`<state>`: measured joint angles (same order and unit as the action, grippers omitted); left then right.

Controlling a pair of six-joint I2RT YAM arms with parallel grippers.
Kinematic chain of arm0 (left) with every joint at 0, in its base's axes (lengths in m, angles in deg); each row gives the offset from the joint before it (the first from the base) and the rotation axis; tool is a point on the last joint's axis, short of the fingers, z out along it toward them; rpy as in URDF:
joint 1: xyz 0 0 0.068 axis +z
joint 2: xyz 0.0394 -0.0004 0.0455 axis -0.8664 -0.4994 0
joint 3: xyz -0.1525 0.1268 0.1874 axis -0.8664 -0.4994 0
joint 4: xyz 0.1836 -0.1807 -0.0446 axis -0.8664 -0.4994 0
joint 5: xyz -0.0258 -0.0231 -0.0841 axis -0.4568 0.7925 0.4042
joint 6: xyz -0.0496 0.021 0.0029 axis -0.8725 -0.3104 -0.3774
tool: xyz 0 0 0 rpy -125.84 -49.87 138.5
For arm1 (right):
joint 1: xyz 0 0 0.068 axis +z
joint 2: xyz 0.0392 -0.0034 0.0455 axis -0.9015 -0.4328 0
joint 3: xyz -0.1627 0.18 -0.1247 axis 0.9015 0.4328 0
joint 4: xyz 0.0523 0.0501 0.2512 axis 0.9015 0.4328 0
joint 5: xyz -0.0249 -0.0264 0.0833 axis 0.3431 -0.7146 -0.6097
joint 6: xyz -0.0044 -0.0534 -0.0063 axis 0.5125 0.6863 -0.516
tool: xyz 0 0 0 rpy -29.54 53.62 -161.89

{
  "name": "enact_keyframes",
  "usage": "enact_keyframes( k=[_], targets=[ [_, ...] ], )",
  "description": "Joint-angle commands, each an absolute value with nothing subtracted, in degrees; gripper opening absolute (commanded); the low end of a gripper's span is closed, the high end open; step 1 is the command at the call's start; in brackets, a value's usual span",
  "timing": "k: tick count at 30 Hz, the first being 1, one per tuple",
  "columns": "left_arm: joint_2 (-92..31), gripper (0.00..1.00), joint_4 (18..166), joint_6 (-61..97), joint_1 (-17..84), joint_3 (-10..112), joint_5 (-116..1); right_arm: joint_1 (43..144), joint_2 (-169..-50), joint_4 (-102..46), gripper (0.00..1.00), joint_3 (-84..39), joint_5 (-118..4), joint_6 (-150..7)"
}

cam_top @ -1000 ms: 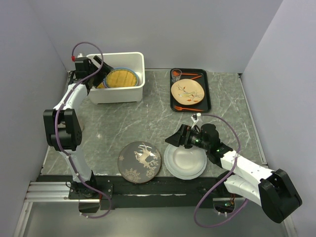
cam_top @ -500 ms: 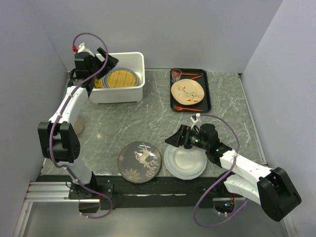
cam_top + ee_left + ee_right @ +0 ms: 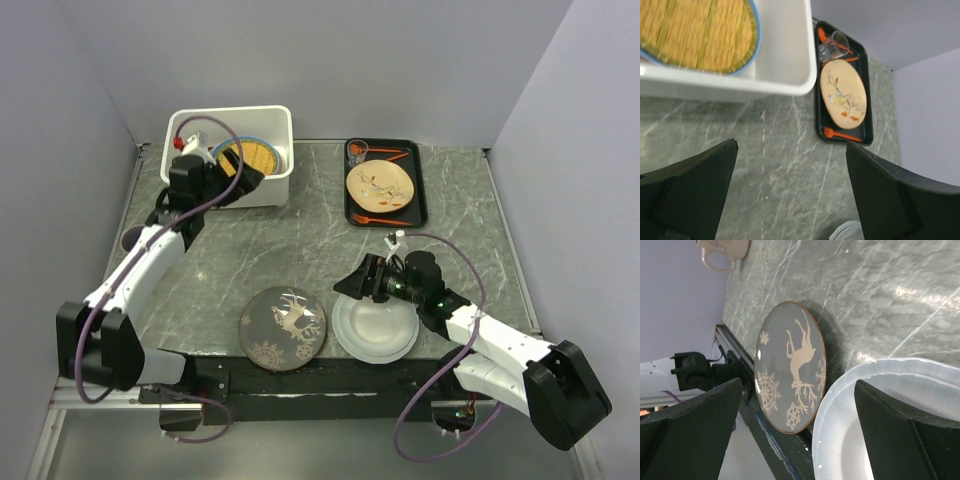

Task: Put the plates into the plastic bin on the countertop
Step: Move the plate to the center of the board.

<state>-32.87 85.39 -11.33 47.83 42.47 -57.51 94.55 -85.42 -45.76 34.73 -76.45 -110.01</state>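
Note:
The white plastic bin stands at the back left of the grey countertop. Inside it a blue-rimmed yellow plate lies partly on a brown-gold plate. My left gripper hovers open and empty over the bin's front wall; in the left wrist view, the left gripper has bare counter between its fingers. A dark plate with a white deer and a white plate lie near the front edge. My right gripper is open, low over the white plate's left rim, beside the deer plate.
A black tray at the back right holds a peach flower-painted plate, orange cutlery and a small glass. A pink mug stands far left on the counter. Grey walls close in the left, back and right sides.
My left arm has drawn back out of the bin, toward the front and right, and now hangs at the bin's front wall. The right arm has stayed still.

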Motion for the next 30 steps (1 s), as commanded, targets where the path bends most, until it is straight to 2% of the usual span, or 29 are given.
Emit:
enact_keyframes(
  k=[1,5,15,30],
  targets=[
    [-25.2,0.93,85.59,-10.13,46.68,34.38,-60.7,96.34,-85.23,-46.76,1.0,32.33,-76.46,-109.67],
    [-20.45,0.92,84.1,-10.92,46.5,28.04,-61.67,98.27,-86.55,-47.2,1.0,31.98,-75.66,-109.94],
    [-17.37,0.91,83.83,-15.66,44.75,12.85,-61.85,103.28,-90.33,-44.48,0.99,27.94,-72.59,-110.11],
    [-9.9,0.85,83.39,-20.93,42.9,-0.35,-56.94,111.55,-97.8,-42.98,0.96,24.25,-69.51,-112.13]
  ],
)
